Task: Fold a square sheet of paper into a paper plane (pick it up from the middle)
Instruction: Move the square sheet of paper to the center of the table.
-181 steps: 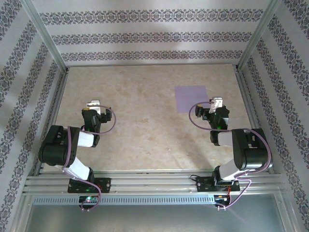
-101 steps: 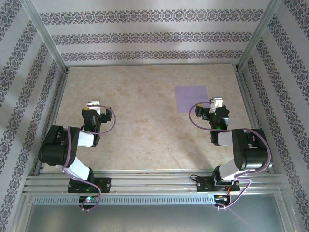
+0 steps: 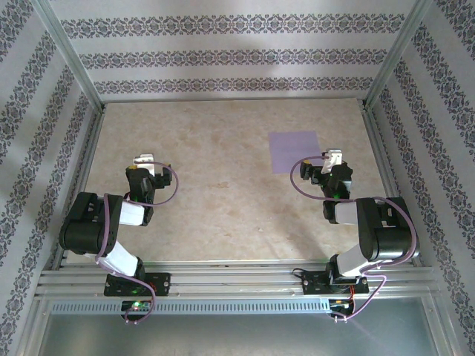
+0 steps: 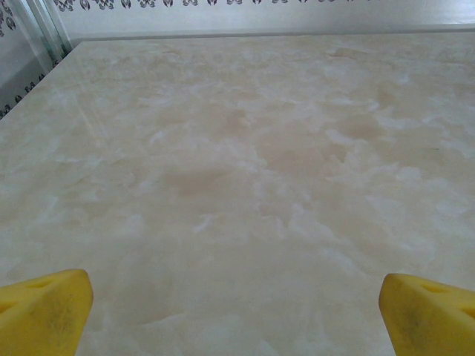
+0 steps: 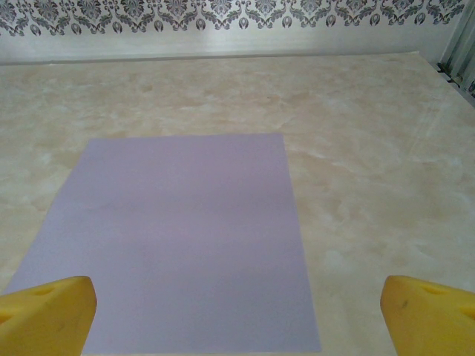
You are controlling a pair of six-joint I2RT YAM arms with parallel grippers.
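A beige marbled desk (image 4: 245, 163) stretches ahead of the yellow fingers (image 4: 44, 308); at its far edge, well beyond them, rises a damask-striped wall (image 5: 223, 15) with aluminium posts (image 4: 33, 26).

square sheet of paper (image 5: 178, 237): thin paper, matt lavender, zero shine, smooth. table (image 4: 245, 148): beige marble-look top, smooth, soft sheen. tips on my left gripper (image 4: 237, 317) and right gripper (image 5: 237, 317): yellow, plastic-looking, matt, bit grubby. frame rails (image 3: 237, 276): bare metal, brushed, dull grey. walls (image 3: 223, 55): printed damask pattern, matt. my arm shells (image 3: 382, 237): black, hard, slight gloss. cables (image 3: 294, 178): lilac, rubbery-looking.
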